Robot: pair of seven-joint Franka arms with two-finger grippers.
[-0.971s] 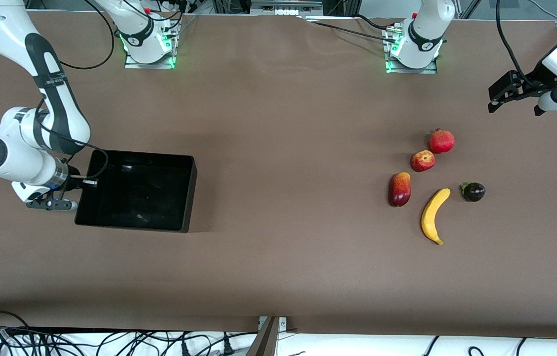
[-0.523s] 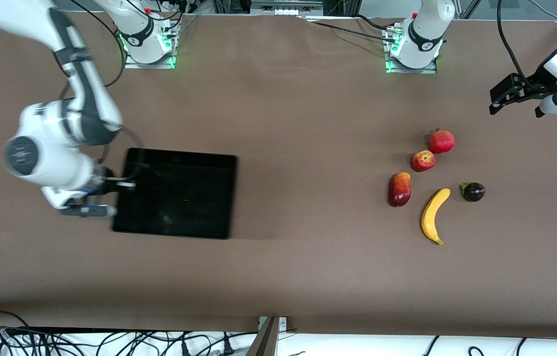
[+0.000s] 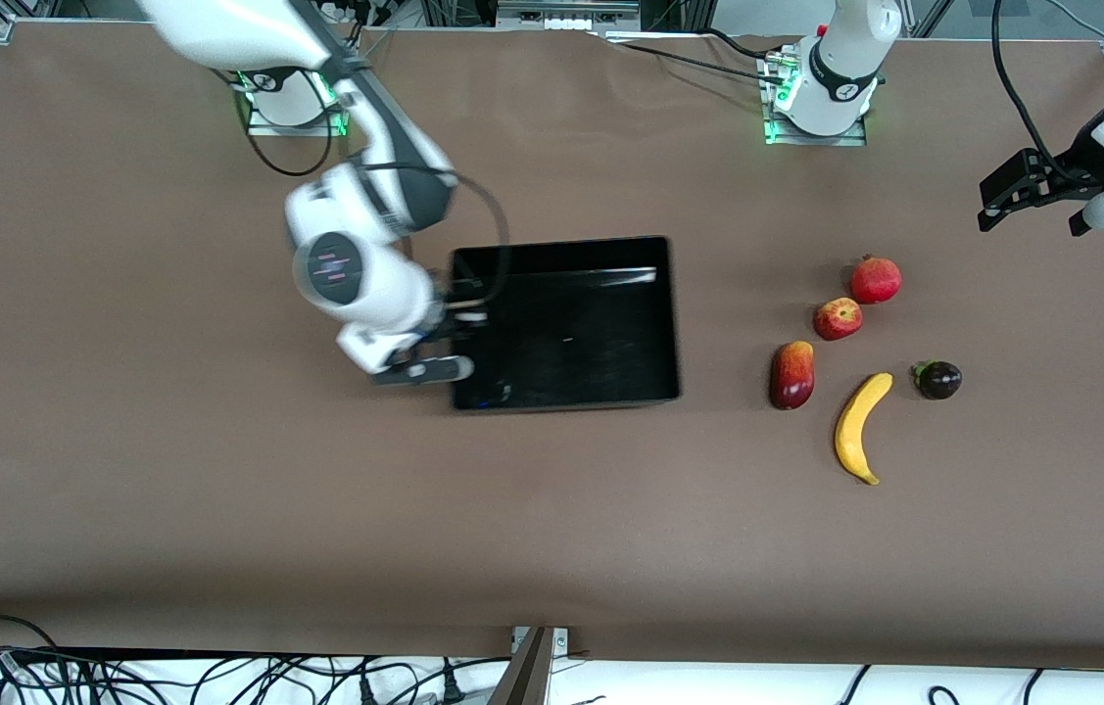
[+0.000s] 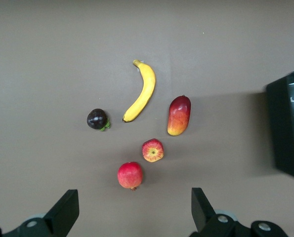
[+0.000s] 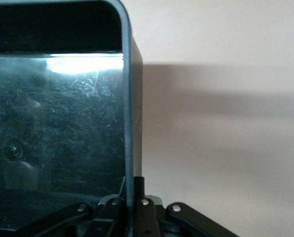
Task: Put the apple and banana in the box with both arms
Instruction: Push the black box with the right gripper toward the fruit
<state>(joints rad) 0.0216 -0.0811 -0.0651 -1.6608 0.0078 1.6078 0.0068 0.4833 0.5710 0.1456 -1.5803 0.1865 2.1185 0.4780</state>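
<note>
The right end effector (image 3: 458,338) is clamping the wall of the box (image 3: 566,392), which is held up in the air near the middle of the counter (image 3: 552,529), toward the edge where the arm bases stand. The left end effector (image 3: 1012,191) is hanging with its fingers spread wide, over the counter's corner at the left arm's end, by the base edge. The apple (image 3: 838,318) is lying at that end too, with the banana (image 3: 860,426) nearer the front camera, both apart from the box.
</note>
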